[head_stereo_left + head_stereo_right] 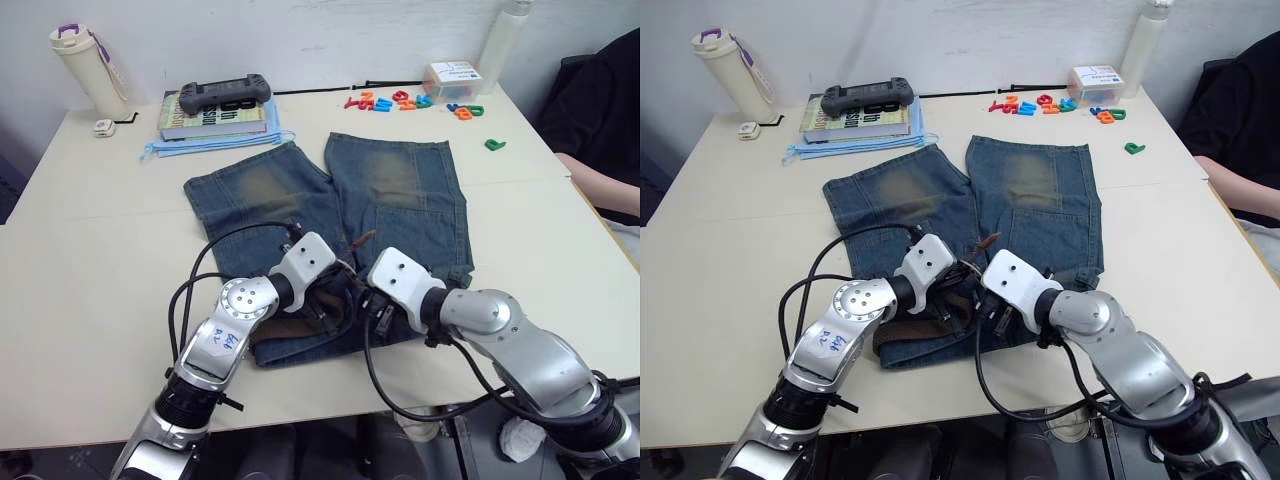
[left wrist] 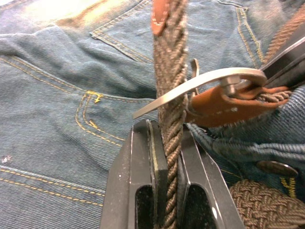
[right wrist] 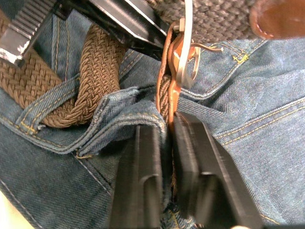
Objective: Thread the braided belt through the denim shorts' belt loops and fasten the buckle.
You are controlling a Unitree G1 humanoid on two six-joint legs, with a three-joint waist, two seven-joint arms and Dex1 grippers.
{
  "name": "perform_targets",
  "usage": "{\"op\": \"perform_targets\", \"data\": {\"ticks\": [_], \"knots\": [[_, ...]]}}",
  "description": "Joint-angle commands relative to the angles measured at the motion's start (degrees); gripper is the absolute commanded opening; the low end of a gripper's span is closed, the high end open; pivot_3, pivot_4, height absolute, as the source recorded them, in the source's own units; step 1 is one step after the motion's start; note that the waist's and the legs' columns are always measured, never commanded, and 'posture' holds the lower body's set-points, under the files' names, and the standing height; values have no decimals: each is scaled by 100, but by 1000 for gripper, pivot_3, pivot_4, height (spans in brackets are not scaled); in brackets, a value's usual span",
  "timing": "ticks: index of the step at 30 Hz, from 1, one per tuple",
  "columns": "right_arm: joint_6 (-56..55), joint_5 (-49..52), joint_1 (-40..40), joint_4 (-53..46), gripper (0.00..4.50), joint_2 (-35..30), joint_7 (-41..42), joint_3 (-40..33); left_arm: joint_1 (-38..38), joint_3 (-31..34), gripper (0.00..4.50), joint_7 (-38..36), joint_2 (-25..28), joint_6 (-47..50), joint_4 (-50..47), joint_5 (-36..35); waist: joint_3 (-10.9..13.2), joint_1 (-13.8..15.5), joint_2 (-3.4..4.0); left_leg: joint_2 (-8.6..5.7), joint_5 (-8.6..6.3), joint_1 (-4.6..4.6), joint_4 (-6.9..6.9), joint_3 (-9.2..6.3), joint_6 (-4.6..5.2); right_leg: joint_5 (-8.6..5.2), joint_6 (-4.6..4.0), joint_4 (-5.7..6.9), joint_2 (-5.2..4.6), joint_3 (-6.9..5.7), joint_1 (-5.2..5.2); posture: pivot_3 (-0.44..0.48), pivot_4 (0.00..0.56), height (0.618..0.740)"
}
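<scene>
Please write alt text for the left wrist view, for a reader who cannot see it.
The left gripper is shut on the braided belt, whose strap runs up between its two black fingers and through the silver buckle. Behind it lie the denim shorts, with yellow stitching.

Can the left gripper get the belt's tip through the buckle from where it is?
Probably yes. The left gripper is shut on the braided belt right at the buckle, which the right gripper holds by its leather end. Nothing blocks it.
</scene>
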Motion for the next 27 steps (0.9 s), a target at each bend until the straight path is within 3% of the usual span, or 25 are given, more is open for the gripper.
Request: {"op": "perform_targets", "data": {"ticks": [1, 6, 9, 13, 18, 27], "knots": [[175, 368, -68, -547, 3171, -85, 208, -646, 9, -54, 0, -8, -60, -128, -96, -20, 0, 2, 0, 0, 0, 0, 0, 0, 0, 0, 0, 0, 0, 0, 0, 0, 150, 707], [316, 742, -208, -700, 3171, -476, 503, -1608, 28, -54, 0, -14, -74, -142, -81, -29, 0, 6, -1, 0, -1, -1, 1, 0, 2, 0, 0, -1, 0, -1, 1, 0, 150, 707], [-22, 733, -348, -671, 3171, -738, 554, -1718, 24, -63, 0, -20, -86, -157, -61, -29, 1, 1, -1, 0, -1, -1, 0, 2, 3, 0, 0, -1, 0, 0, 1, 0, 150, 707], [-1661, -583, -586, -398, 3171, -1592, 487, -623, 20, -71, 0, -28, -103, -174, -43, -32, 1, 0, -2, 1, -1, 0, -3, 8, 2, 0, 1, -1, 0, 2, -2, 0, 150, 707], [-3755, -2410, -812, 283, 3171, -1947, 387, 576, 1, -86, 0, -39, -115, -187, -37, -36, 3, -6, -5, 1, -1, 2, -3, 18, 4, 2, 4, -5, 1, 8, -2, 0, 150, 707], [-4948, -3580, -816, 1141, 3171, -1620, 663, 784, -3, -122, 0, -35, -107, -262, -54, -6, 3, -4, -5, 1, -1, 1, 0, 18, 4, 3, 6, -5, 4, 11, -2, 0, 150, 707]]}}
